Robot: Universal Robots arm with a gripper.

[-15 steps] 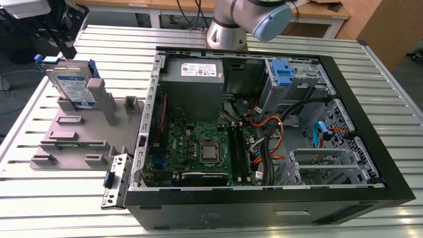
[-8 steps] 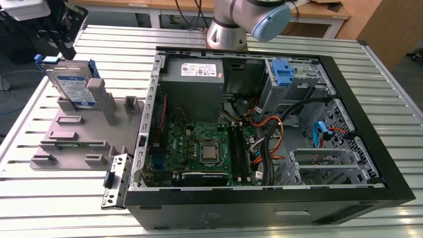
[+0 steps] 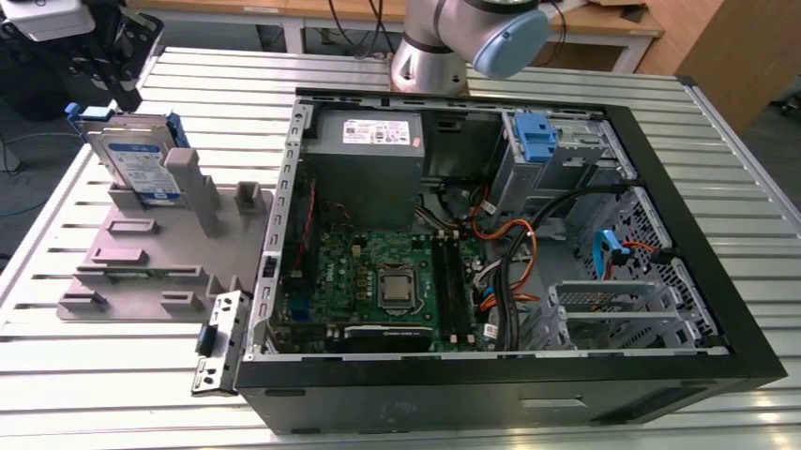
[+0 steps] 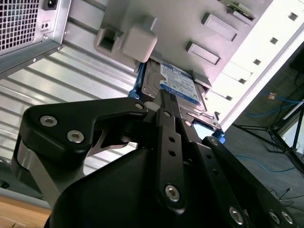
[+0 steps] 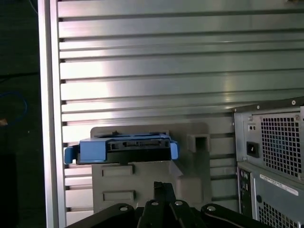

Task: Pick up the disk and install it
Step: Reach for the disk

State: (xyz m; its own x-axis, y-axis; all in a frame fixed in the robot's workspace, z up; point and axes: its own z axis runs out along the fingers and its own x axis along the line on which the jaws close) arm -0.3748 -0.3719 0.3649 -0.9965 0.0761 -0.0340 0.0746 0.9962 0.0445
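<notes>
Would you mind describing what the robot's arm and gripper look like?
The arm is a silver-grey tube with a rounded light-blue joint cap. The gripper is matte black, built from angular linkage plates joined by silver screw heads, with slim fingers dotted with holes. In the exterior view a pale grey box is mounted beside it.

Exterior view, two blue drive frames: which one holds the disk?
The frame standing on edge in the grey moulded holder, outside the computer case: it wraps the disk. The other frame sits in the case's drive bay.
</notes>
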